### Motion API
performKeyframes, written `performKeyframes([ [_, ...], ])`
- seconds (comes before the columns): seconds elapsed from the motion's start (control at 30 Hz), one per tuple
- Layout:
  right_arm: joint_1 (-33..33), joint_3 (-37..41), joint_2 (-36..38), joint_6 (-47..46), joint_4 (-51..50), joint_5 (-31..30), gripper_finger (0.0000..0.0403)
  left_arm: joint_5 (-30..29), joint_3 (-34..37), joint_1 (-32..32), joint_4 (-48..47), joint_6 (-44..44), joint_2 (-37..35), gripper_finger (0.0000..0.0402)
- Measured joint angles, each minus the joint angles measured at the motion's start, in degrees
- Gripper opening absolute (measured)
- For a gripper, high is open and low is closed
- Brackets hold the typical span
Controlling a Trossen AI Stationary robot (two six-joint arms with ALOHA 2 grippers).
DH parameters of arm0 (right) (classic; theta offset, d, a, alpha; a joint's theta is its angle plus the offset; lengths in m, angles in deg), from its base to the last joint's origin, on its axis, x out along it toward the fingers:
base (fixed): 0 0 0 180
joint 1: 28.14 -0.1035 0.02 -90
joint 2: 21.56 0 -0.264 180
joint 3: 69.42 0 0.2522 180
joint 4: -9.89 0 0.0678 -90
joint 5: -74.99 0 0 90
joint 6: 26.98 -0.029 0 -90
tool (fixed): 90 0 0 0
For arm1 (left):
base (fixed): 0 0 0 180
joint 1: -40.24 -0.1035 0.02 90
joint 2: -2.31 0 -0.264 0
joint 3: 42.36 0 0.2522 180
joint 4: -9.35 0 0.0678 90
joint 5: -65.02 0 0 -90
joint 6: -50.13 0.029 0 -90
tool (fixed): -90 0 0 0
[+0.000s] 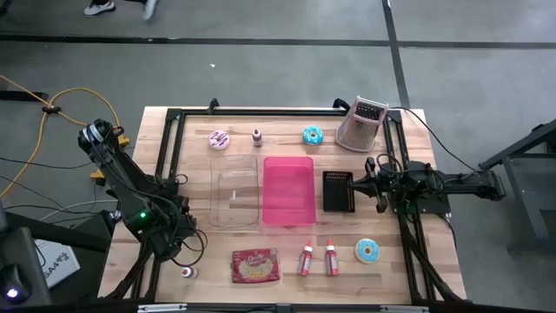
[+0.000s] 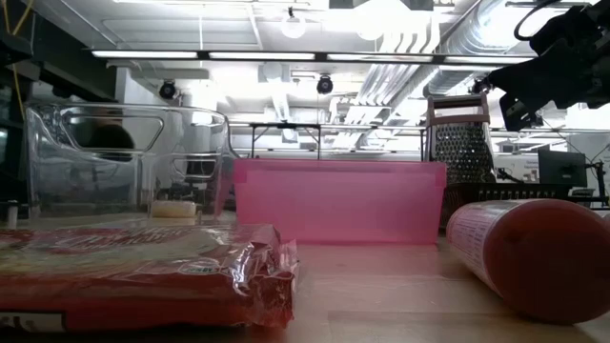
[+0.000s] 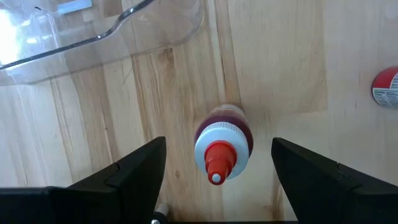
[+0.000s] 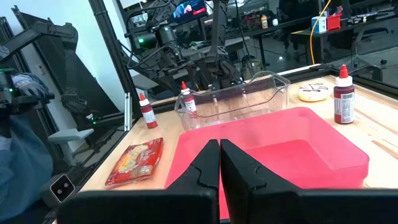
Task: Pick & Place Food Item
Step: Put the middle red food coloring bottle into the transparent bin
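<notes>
Since the left gripper [image 3: 217, 177] hangs w/ fingers spread wide, holding nothing, the key relation is straight down: a small red-capped bottle [image 3: 222, 148] stands upright on the surface [image 3: 292, 56] directly btwn its fingers, nozzle pointing up at the wrist cam. Long axis vertical, so the fingers flank it side to side. In the high view it's at the front-left corner [image 1: 188, 271], just beside the food packet [image 1: 255, 266]. Left arm clearly nearer; right gripper [image 4: 219, 163] clenched empty, parked by the black basket.
</notes>
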State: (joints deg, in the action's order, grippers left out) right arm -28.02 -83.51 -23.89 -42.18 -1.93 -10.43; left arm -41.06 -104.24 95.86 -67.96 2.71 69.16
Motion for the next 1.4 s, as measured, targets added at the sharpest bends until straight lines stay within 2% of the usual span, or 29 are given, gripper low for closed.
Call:
performKeyframes([
  [0.43, 0.0, 0.0, 0.0, 0.0, 0.0, 0.0, 0.0002, 2.1, 0.0, -2.7, 1.1, 2.4, 0.0, 0.0227],
  [0.83, 0.0, 0.0, 0.0, 0.0, 0.0, 0.0, 0.0002, 5.8, 0.6, -4.9, 2.1, 2.2, 0.0, 0.0224],
  [1.07, 0.0, 0.0, 0.0, 0.0, 0.0, 0.0, 0.0002, 5.8, 0.6, -4.9, 2.1, 2.1, 0.0, 0.0219],
  [1.4, 0.0, 0.0, 0.0, 0.0, 0.0, 0.0, 0.0002, 5.8, 0.6, -4.9, 2.1, 2.6, 0.0, 0.0149],
])
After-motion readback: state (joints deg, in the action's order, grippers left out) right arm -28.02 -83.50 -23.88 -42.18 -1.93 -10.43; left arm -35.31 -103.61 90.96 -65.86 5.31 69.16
